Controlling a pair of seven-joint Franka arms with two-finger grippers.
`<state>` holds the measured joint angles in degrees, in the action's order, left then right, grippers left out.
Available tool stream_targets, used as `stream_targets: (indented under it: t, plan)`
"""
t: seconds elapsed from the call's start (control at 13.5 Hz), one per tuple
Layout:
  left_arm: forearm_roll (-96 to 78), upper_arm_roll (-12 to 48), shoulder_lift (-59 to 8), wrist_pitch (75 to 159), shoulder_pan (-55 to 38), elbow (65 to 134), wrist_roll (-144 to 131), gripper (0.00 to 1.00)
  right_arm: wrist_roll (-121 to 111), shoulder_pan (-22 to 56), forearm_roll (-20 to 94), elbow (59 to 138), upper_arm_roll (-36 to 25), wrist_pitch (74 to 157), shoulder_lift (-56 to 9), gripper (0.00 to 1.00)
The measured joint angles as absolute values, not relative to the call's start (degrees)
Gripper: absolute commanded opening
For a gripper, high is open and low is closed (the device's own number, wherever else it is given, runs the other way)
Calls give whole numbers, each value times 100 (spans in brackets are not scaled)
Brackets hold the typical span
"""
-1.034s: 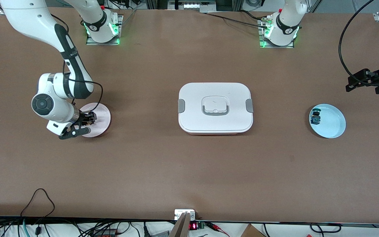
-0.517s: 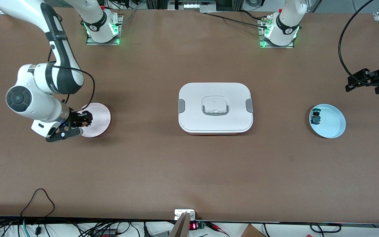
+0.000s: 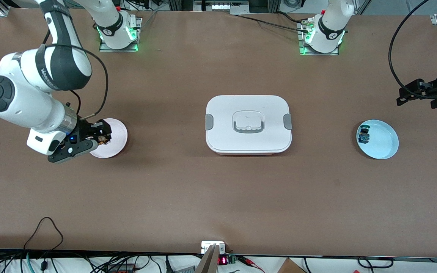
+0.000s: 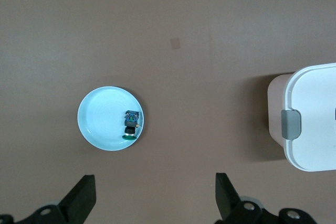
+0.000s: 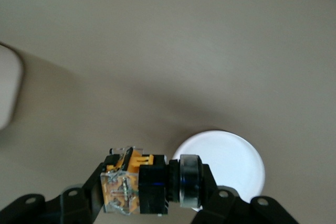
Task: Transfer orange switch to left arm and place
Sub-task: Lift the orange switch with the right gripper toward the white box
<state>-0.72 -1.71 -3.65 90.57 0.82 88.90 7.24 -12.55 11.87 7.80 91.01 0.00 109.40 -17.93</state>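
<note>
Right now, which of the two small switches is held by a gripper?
The orange switch, clamped in the right gripper over the pink plate. The blue switch lies untouched in the blue plate.

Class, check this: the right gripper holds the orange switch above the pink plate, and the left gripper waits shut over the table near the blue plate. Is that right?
One detail is wrong. The left gripper is open, not shut: the left wrist view shows its fingers wide apart. The rest stands: the right gripper holds the orange switch above the pink plate, and the left waits near the blue plate.
</note>
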Motion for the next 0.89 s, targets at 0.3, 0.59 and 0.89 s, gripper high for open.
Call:
stream_targets:
  t: [0.3, 0.59, 0.89]
  plan:
    - [-72, 9, -366, 9057, 67, 8885, 721, 100, -1429, 1595, 1594, 8709, 85, 10956, -1747, 0]
    - [-72, 144, -388, 8988, 62, 8799, 709, 100, -2570, 1759, 2371, 8429, 97, 10956, -1743, 0]
    - [-399, 131, -467, 8636, 83, 8651, 709, 100, -4524, 1804, 3421, 8428, 97, 11057, -1769, 0]
